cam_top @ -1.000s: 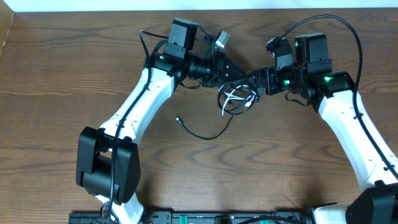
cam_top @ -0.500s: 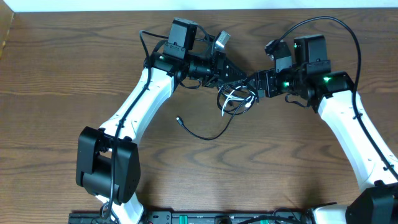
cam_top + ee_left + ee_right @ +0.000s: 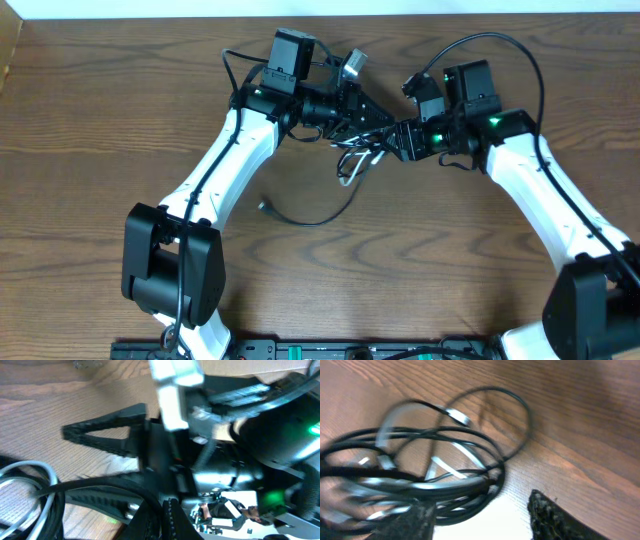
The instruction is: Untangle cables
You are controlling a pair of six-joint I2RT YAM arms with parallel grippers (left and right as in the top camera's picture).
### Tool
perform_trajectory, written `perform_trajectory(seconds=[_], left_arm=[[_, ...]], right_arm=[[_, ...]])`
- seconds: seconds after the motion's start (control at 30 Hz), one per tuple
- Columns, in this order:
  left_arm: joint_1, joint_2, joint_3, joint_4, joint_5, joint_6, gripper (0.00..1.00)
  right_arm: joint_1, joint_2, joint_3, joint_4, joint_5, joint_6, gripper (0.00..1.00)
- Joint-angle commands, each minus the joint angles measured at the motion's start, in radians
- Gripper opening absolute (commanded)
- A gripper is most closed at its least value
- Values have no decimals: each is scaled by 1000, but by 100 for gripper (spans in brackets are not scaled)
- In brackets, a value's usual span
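This looks like a robotics laboratory bench. Two white and black robot arms, one (image 3: 225,165) on the left and one (image 3: 545,200) on the right, stand on a dark mounting rail (image 3: 300,350) at the near edge of a plain wood-grain table (image 3: 80,100). Small green status lights (image 3: 495,122) shine on the arm joints, and thick black wires (image 3: 545,75) loop over them. A tangle of black and white cables hangs between the two grippers.

no readable text, labels, brands or numbers in any view.
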Motion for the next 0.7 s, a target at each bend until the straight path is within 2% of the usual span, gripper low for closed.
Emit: perform_trajectory(seconds=[0.0,0.17,0.43,0.67], left_arm=[[-4,-2,8,8,47,-8,7],[-4,-2,8,8,47,-13,7],[-2,-2,8,82,48,-13,7],[-2,-2,8,140,60,-16,7]], right_arm=[[11,43,-13,24,-6,36,49],[12,69,-13,50,-6,81,36],[4,71,-13,50,20,116,35],[-32,69,-13,23,39,140,29]])
